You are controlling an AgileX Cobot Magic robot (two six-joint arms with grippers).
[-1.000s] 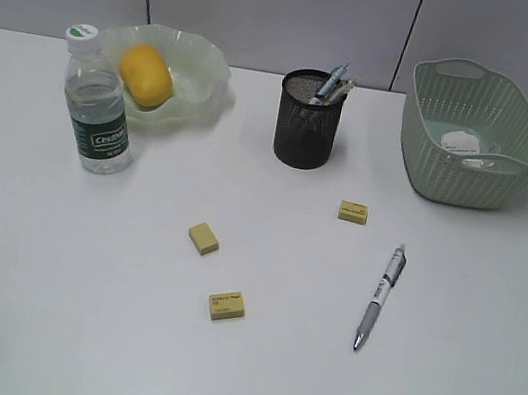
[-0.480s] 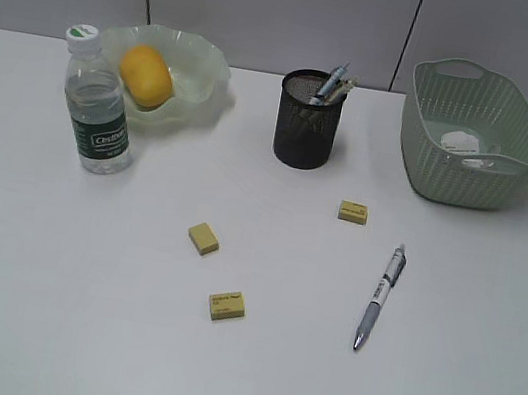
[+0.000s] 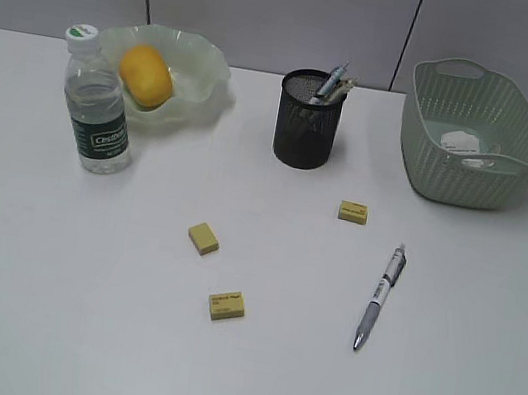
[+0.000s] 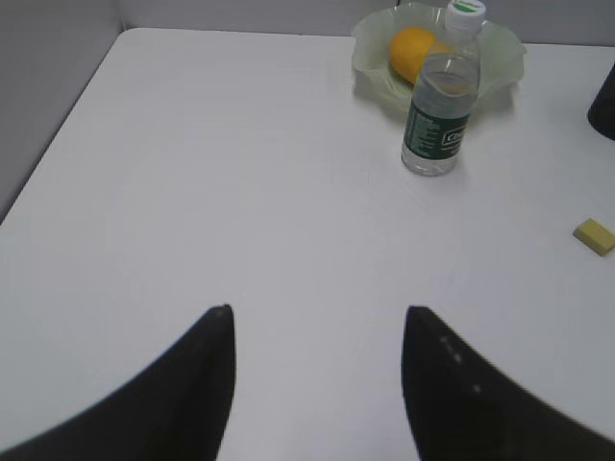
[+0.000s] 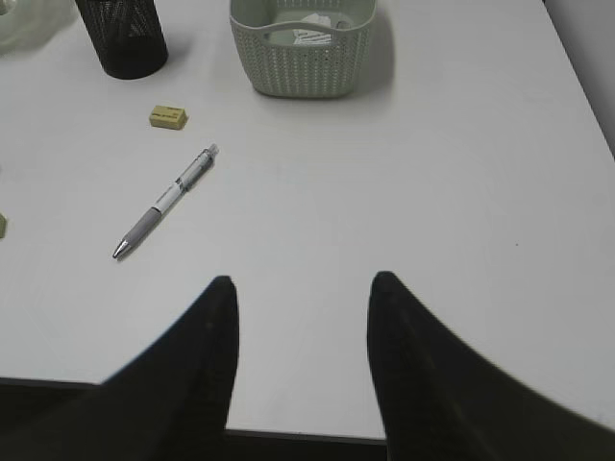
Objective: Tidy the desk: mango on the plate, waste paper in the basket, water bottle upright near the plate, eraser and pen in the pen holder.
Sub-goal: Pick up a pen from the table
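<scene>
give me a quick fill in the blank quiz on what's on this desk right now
1. The mango lies on the ____.
2. The crumpled paper sits inside the ____.
3. ____ yellow erasers lie loose on the desk.
4. The loose pen lies nearest the ____ claw.

Missing words: plate; basket; three; right

Mango [image 3: 145,75] on plate [image 3: 204,59]; water bottle [image 3: 97,106] upright beside; pen [image 3: 380,296], three erasers loose on desk [image 3: 50,263].

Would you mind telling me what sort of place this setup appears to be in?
Probably an office or lab desk staged for a tidying exercise: a plain white desk against grey wall panels, carrying a mesh pen holder, loose erasers and a pen.
</scene>
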